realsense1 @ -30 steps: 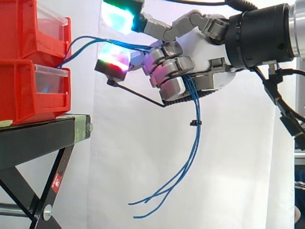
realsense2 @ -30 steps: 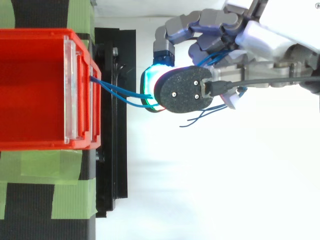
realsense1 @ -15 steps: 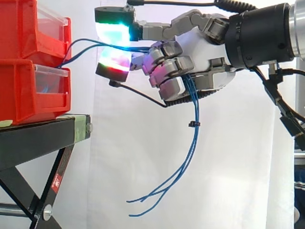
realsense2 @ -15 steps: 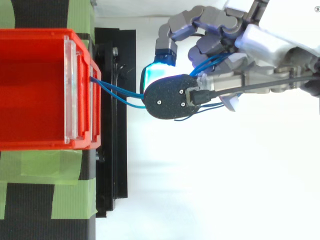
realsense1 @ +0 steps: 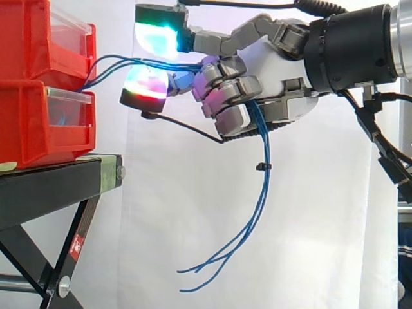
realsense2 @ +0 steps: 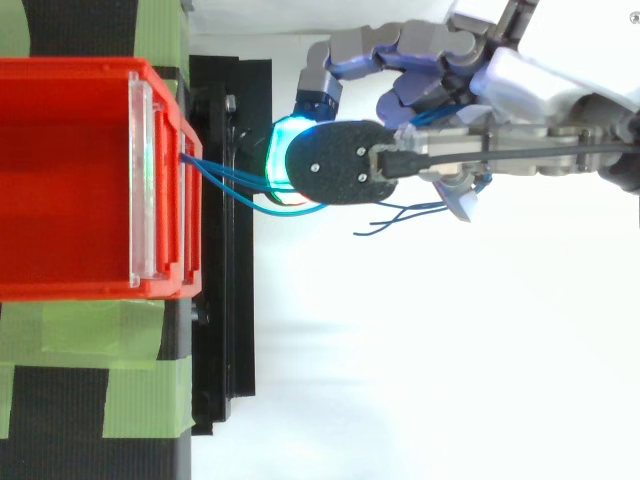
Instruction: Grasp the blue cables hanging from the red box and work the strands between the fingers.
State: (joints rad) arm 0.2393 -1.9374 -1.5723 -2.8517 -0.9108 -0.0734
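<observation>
To the right of the red bins, the hand (realsense1: 273,64) reaches in level, its white shell and grey segmented fingers curled shut round the blue cables (realsense1: 261,174); the thin, glossy strands pass between the fingertips (realsense1: 156,32), the upper pad a thick block glowing green and cyan, the lower pad (realsense1: 147,84) rounded and glowing red and green just beneath the strands; from above, the flat back of the upper pad shows as a black, speckled oval with a green glow round its edge, and the hand (realsense2: 520,80) comes in from the upper right; behind the pads the cables run into the folded fingers, come out under the palm and hang in a loose bundle, bound by a small black tie (realsense1: 261,167), the free ends splaying apart and curving to the left at the bottom; towards the left the strands (realsense2: 225,178) stretch nearly level to the top front of the lower red box, a smooth plastic bin with a clear front panel (realsense2: 140,180); on it sits an upper red bin of the same shape; both rest on a black stand (realsense1: 58,187) with angled metal legs, strips of green tape (realsense2: 140,380) across its top; a white curtain (realsense1: 193,244) hangs in soft folds behind.
</observation>
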